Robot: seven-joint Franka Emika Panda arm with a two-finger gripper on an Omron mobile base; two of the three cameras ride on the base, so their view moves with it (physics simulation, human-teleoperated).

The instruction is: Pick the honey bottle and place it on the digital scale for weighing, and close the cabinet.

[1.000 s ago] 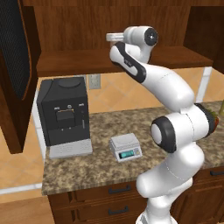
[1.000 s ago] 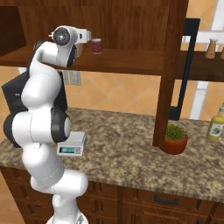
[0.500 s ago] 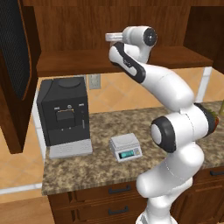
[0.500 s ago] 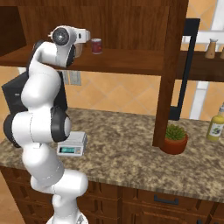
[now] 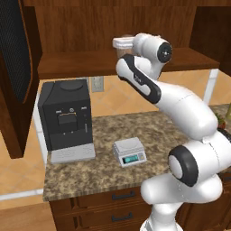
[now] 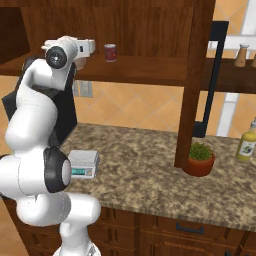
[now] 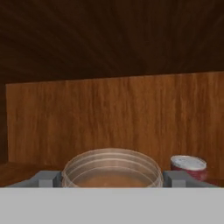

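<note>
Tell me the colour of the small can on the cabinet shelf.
Dark red with a pale top; the can shows best in the right base view.

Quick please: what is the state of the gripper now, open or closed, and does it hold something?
Gripper: open, its fingertips on either side of the honey bottle; whether they touch it cannot be told.

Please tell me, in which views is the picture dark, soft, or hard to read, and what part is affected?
Hand view: the cabinet's wooden back wall darkens toward the top, and the round pale lid of the tan honey bottle looks soft and close. Left base view: the bottle is mostly hidden behind the gripper. Right base view: evenly lit; the small dark red can reads clearly.
</note>
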